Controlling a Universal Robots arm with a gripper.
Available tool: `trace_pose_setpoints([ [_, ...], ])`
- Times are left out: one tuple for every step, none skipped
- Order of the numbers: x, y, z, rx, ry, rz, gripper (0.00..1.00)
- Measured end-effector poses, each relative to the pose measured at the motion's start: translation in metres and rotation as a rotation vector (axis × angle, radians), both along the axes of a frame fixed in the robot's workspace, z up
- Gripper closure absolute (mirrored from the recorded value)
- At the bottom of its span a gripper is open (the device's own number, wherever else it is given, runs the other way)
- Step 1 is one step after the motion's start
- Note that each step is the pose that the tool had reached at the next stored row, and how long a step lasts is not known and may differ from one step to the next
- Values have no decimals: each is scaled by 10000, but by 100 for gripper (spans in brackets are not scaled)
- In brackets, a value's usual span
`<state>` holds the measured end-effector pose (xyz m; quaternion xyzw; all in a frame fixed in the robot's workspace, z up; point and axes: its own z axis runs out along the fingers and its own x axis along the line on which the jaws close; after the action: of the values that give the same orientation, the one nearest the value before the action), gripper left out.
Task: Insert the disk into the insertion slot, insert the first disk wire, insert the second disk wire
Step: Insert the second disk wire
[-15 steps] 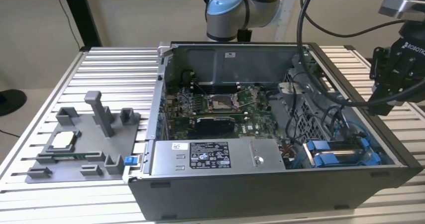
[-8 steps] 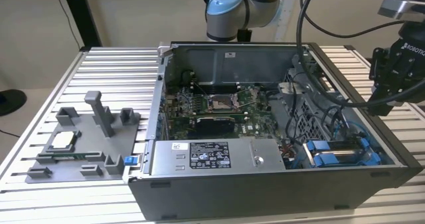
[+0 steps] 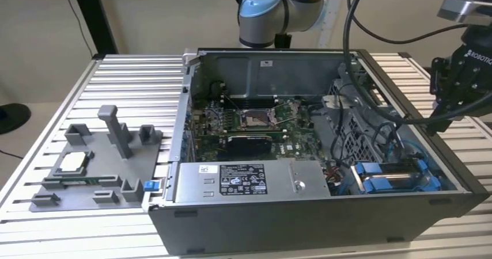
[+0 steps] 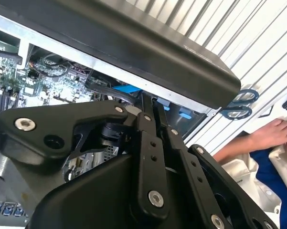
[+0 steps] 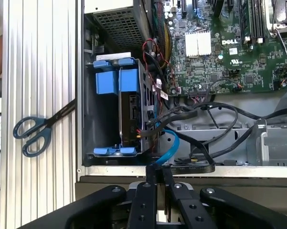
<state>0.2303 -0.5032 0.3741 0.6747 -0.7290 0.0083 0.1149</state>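
**Gripper pinched narrow at the case rim, disk seated in its bay**

Gripper (image 5: 158, 169) first: in the first wrist view I see its two black fingers drawn close together, with barely a sliver between them, poised at the rim of the open computer case (image 3: 307, 224). A blue wire (image 5: 173, 143) curves from beside the disk right up to the fingertips. I cannot tell whether the tips actually pinch its end or only touch it.

The disk (image 5: 130, 119) sits inside the slot (image 5: 100, 124), the grey bay in the corner of the case. Its blue plastic frame shows at both ends of the bay. In the exterior view that bay lies at the case's near corner on the exterior view's right, just beside the grey power box (image 3: 246, 181) with its black-and-white sticker. Black wires (image 5: 219, 106) loop from the disk's end across the case floor. I cannot tell whether any of them is plugged in.

Beyond the wires lies the green circuit board (image 5: 215, 57). The case rests on a ribbed metal table (image 3: 131, 80). Blue-handled scissors (image 5: 43, 129) lie on the table just outside the case wall. A grey holder (image 3: 92, 167) stands on the exterior view's left, right beside the case. In the second wrist view a person's hand (image 4: 272, 133) rests past the table edge.
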Motion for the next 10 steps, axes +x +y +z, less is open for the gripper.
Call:
trace_pose_setpoints([
  [0,0,0,0,0,0,100],
  [0,0,0,0,0,0,100],
  [0,0,0,0,0,0,100],
  [0,0,0,0,0,0,100],
  [0,0,3,2,0,1,100],
  [-4,-1,12,2,1,1,100],
  [-11,-2,22,1,0,1,100],
  [-21,-5,33,1,0,1,100],
  [-38,-9,39,2,0,0,100],
  [-63,-15,42,3,0,1,100],
])
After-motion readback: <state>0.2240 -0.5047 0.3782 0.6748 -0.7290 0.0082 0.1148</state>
